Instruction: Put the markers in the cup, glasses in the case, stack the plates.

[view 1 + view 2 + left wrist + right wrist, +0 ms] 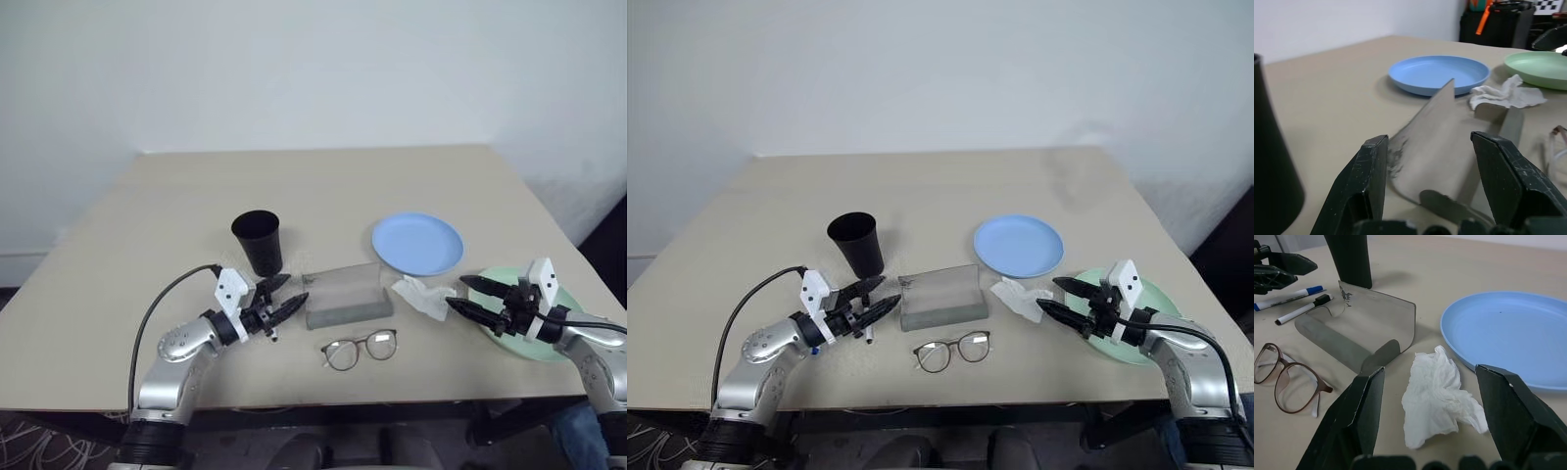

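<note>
The black cup (258,242) stands upright left of the middle. Right of it lies the case (348,294) with its clear lid raised, and the glasses (360,349) rest folded in front of it. Two markers (1288,297), one with blue ends and one with a black cap, lie side by side on the table under my left gripper (294,291). That gripper is open and empty, pointing at the case. The light blue plate (417,244) sits behind the mint green plate (1122,351). Over the green plate's near-left rim my right gripper (457,293) hangs open and empty, aimed at the tissue.
A crumpled white tissue (421,296) lies between the case and the green plate. The beige table (313,186) has wide bare room at the back. The green plate sits close to the table's right edge.
</note>
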`<state>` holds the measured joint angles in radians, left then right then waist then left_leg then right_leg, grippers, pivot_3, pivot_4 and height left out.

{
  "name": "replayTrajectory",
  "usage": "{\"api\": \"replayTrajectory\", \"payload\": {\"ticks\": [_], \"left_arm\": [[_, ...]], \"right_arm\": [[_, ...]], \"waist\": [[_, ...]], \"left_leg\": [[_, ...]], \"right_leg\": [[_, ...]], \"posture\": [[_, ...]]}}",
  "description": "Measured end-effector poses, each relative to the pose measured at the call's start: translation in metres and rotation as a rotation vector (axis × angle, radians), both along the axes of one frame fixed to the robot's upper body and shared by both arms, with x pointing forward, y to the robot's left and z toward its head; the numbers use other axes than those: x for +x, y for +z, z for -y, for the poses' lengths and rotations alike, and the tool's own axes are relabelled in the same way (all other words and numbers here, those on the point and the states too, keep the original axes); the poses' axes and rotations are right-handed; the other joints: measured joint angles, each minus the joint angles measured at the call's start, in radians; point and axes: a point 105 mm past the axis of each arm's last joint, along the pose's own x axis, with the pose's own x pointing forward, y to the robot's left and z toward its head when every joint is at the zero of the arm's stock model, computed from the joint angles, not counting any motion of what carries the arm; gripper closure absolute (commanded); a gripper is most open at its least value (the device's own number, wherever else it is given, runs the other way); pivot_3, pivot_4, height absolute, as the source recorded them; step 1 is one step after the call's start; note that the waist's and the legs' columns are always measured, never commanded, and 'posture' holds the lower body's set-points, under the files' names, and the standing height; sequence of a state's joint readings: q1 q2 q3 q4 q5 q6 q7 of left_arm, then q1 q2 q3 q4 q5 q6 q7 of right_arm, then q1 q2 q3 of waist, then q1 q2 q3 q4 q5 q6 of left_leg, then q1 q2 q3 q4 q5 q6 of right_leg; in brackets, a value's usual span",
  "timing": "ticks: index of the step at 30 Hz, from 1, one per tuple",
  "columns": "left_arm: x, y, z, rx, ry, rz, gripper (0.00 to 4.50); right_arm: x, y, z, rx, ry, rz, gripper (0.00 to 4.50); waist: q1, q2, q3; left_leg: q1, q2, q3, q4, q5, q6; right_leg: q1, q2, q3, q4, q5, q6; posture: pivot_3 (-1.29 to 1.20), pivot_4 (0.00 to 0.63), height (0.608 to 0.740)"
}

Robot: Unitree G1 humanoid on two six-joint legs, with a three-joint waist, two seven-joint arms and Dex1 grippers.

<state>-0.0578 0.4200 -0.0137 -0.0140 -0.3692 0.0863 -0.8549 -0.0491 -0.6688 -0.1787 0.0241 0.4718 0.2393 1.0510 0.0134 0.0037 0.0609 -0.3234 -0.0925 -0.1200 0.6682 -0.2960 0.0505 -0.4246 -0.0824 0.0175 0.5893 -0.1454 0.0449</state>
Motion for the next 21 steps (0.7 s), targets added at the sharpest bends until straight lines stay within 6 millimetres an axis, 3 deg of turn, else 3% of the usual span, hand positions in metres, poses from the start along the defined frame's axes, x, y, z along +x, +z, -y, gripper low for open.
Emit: {"api": "replayTrajectory", "payload": {"ticks": [21], "left_arm": [[0.0032,0.0011,0.0089,-0.002,-0.057,-0.007,1.7]], "right_arm": [[-0.0047,-0.0024,0.0074,-0.063,-0.072,0.013,1.31]], "waist": [[0.0,0.0,0.0]], "left_leg": [[-0.001,0.0,0.0,0.0,0.0,0.0]], "right_leg": [[0.0,0.0,0.0,0.0,0.0,0.0]], "posture": [[0.0,0.0,0.74]]}}
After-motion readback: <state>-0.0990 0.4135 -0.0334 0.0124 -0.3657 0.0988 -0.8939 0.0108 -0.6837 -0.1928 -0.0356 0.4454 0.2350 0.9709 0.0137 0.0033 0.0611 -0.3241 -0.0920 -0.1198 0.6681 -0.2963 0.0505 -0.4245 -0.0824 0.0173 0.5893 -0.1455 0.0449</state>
